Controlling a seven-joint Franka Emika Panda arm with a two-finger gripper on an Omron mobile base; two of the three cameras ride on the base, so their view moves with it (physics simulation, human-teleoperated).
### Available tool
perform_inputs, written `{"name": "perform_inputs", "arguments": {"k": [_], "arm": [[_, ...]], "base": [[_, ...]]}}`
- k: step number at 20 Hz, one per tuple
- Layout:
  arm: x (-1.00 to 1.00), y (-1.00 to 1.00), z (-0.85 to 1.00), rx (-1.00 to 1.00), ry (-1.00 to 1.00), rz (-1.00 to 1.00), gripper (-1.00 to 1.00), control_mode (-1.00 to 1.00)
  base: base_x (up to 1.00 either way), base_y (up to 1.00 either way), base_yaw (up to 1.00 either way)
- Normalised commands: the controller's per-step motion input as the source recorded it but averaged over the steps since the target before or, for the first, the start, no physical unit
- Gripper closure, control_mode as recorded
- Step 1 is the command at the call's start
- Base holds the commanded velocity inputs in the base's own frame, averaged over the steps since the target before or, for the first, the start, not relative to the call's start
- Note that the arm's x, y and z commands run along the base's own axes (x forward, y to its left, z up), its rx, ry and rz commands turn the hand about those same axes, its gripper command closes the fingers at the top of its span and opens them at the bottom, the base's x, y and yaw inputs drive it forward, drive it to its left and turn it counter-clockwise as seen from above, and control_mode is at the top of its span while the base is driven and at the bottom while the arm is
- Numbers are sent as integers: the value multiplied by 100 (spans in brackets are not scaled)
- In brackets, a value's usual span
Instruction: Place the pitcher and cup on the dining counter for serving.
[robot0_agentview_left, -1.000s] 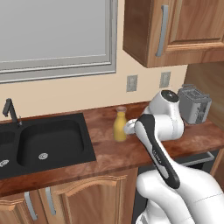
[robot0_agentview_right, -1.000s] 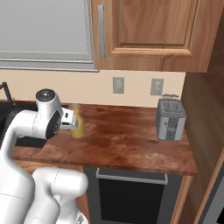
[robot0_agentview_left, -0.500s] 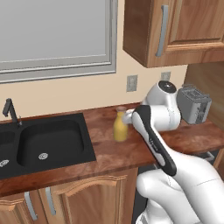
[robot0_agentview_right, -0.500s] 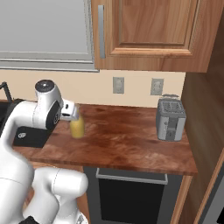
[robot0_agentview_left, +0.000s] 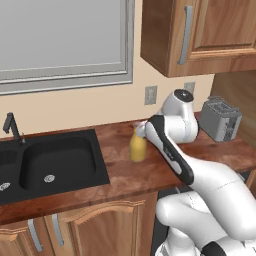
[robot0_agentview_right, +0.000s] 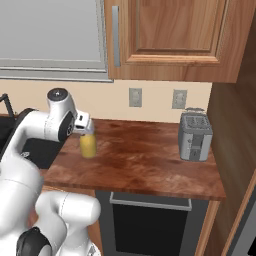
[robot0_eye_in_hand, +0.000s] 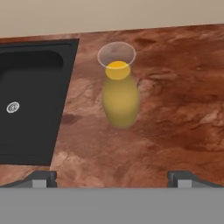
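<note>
1. Black sink at the left — one basin in full view, one faucet behind it.
2. One pitcher stands upright on the wood worktop, just right of the sink; long axis vertical, clear neck and mouth pointing up.
3. Gripper sits above the pitcher, finger tips spread wide apart, holding nothing.
4. Versus half a second ago: hand has lifted higher over the neck — pitcher unmoved.
5. Far right: one toaster, two wall outlets behind the worktop.
</note>
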Motion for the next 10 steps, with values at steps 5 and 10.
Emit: {"name": "perform_inputs", "arguments": {"k": [5,10], "arm": [[35,0,-39,0,-2,-3,-100,-100],[41,0,-38,0,-8,-5,-100,-100]], "base": [[0,0,0],[0,0,0]]}}
